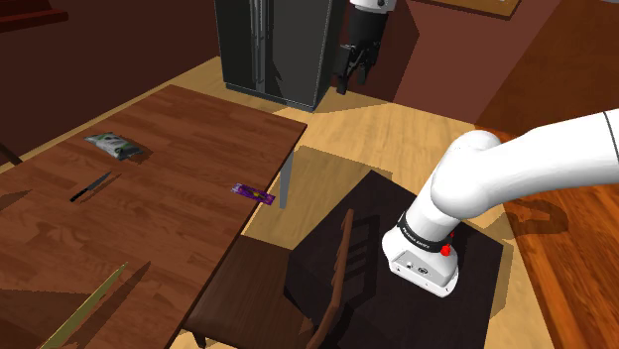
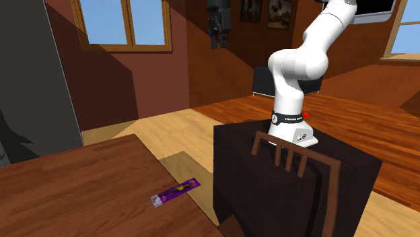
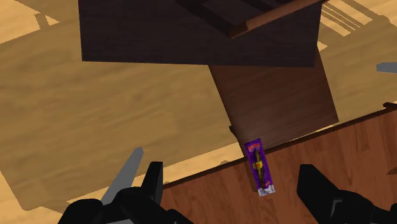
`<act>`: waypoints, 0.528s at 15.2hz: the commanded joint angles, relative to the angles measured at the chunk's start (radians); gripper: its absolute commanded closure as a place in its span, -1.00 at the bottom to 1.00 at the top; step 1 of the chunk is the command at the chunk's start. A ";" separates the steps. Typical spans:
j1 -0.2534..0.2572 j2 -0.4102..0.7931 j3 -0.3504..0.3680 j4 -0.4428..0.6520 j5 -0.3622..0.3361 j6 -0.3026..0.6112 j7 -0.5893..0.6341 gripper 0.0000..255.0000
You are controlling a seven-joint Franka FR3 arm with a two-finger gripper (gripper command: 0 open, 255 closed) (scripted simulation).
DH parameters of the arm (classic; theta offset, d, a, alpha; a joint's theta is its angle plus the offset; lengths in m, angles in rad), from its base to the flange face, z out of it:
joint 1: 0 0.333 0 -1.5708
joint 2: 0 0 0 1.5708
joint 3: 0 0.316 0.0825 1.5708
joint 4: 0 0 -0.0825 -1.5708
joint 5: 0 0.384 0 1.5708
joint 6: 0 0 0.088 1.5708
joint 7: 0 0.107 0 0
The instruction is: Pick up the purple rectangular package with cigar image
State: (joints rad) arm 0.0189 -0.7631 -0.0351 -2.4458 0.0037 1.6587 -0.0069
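Approach seems to be the step going on: the gripper [image 1: 355, 61] is hanging high over the floor, well apart from the wooden table [image 1: 149, 149], its fingers standing wide apart with nothing between them. The purple package [image 1: 253, 193] is lying flat near the table's edge, close to the chair [image 1: 248, 283] and the dark stand [image 1: 466, 307]. The white arm is standing tall, bending at the elbow and pointing the hand downward. Next, I'd say, it is needing a long descent, jaws lined across the package's narrow width.
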 commanded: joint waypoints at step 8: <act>0.040 0.138 0.038 -0.112 0.020 0.259 -0.002 -1.00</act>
State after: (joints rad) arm 0.0516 -0.6418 -0.0050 -2.5385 0.0193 1.8776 -0.0116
